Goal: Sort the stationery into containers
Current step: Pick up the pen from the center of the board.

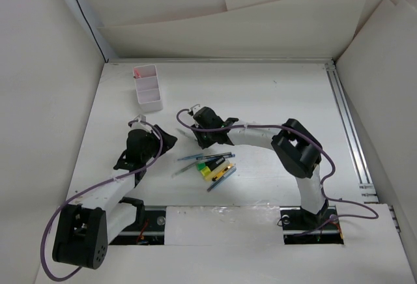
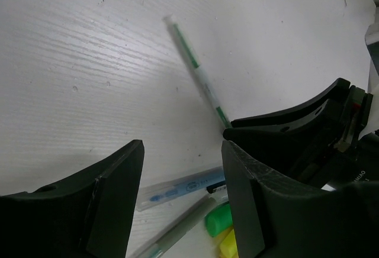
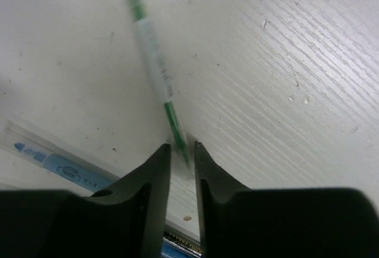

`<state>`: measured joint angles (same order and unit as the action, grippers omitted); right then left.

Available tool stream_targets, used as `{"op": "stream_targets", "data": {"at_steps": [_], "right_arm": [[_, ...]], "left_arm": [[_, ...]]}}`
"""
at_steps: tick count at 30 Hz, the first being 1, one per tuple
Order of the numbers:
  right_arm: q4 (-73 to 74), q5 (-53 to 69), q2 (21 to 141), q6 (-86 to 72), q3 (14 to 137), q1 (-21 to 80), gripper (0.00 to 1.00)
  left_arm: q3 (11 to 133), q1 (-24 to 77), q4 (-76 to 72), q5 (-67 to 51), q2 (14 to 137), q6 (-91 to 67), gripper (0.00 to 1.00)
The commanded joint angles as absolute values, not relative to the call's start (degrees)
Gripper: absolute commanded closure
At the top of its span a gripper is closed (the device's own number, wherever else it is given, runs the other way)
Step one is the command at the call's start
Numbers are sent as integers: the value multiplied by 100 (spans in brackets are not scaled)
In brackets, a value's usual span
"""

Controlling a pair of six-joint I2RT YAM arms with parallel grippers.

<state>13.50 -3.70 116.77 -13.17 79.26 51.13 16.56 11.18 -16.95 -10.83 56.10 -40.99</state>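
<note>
Just beyond the pen pile (image 1: 212,165), right gripper (image 3: 182,148) jaws narrowly straddle the green pen (image 3: 151,51) tip on the table (image 3: 284,63); a grip cannot be told. Left gripper (image 2: 183,145) is open and empty beside the pile. The box (image 1: 148,88) is well apart.

container (image 1: 147,88): 1 | highlighters (image 1: 207,169): 2 | pens (image 1: 221,178): several, overlapping, exact count unclear

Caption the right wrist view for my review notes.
Right gripper straddles the tip of a green pen, a blue pen lying beside.
</note>
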Motion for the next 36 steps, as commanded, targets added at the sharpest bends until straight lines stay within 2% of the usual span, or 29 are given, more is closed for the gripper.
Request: {"op": "stream_targets", "data": {"at_steps": [1,5,9,13,27,36], "right_arm": [[1406,-492,11733,-1283,7805,5168,75],[1406,-545,11733,-1283,7805,5168,83],[1354,-686,11628,-1283,7866,5168,95],[1292,-738,11444,-1283,7866,5168,100],[923,-352,10126,-1283,7462,5168,100],[633,9,9896,-1283,7137,5168,100]], "left_arm": [[1881,1116,-1942,-1143,5537,-4078,48],[1934,1116,-1942,-1143,5537,-4078,48],[1934,1116,-2161,-1230,5756,-4139,48],[2065,1116,-2390,-1345,5915,-4262,48],[3129,1116,-2899,-1459,6978,-4552,47],[3348,1116,-3401,-1881,7611,-4746,48]]}}
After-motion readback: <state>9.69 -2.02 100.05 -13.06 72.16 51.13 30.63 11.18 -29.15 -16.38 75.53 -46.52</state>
